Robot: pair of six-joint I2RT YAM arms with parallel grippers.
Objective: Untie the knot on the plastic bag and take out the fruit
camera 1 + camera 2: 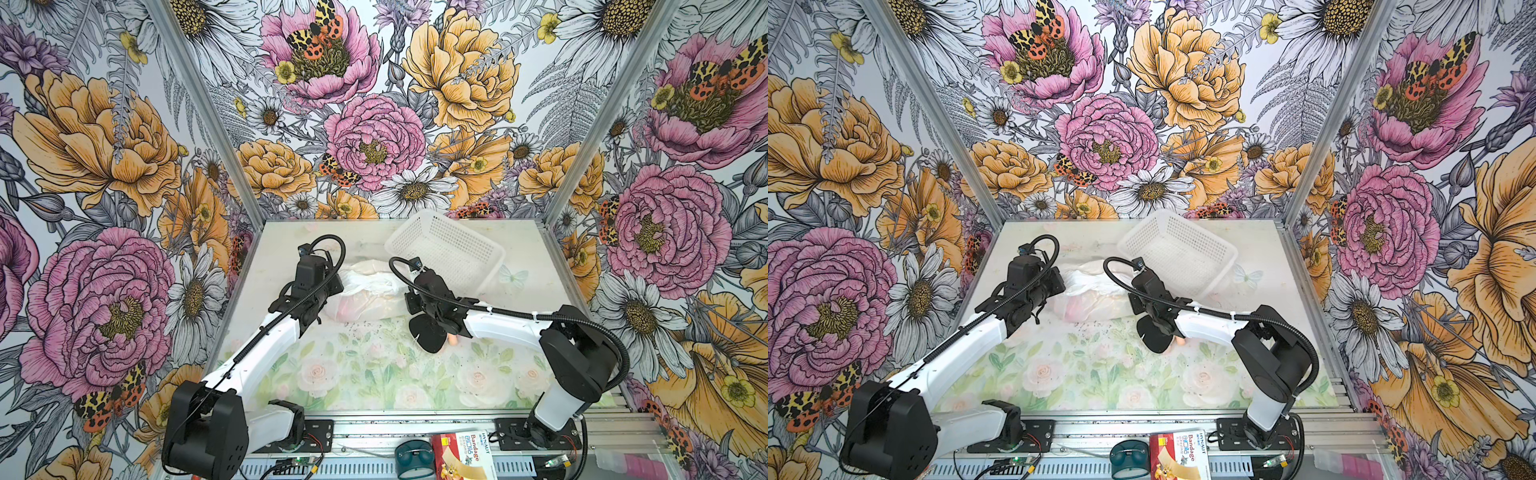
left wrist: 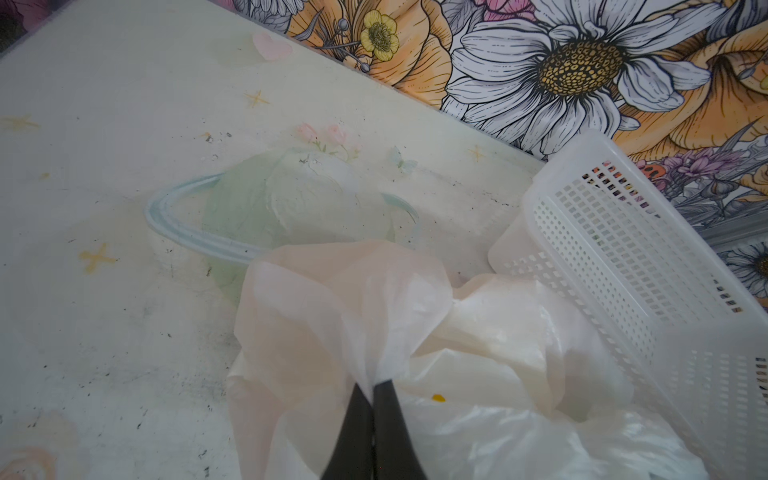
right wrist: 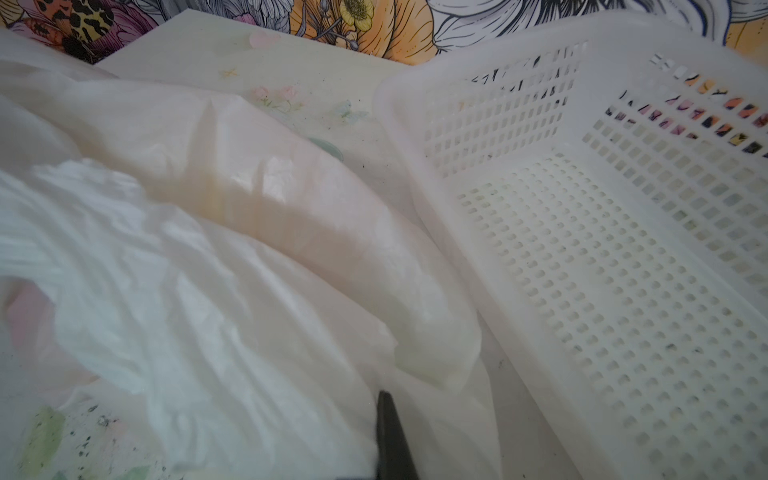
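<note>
My left gripper (image 2: 372,390) is pinching the plastic bag (image 2: 332,316) and my right gripper (image 3: 386,419) is squeezing its edge. The bag is lying between them, just beside the white basket (image 1: 449,249) behind. I am opening it; next, I think, needs gentle pulling apart

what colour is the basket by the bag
The basket is white, perforated all over; clearest in the right wrist view.

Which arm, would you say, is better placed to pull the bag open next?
Left, probably: the left pincer pinches a gathered fold of the plastic bag; the right pincer shows no clear hold.
</note>
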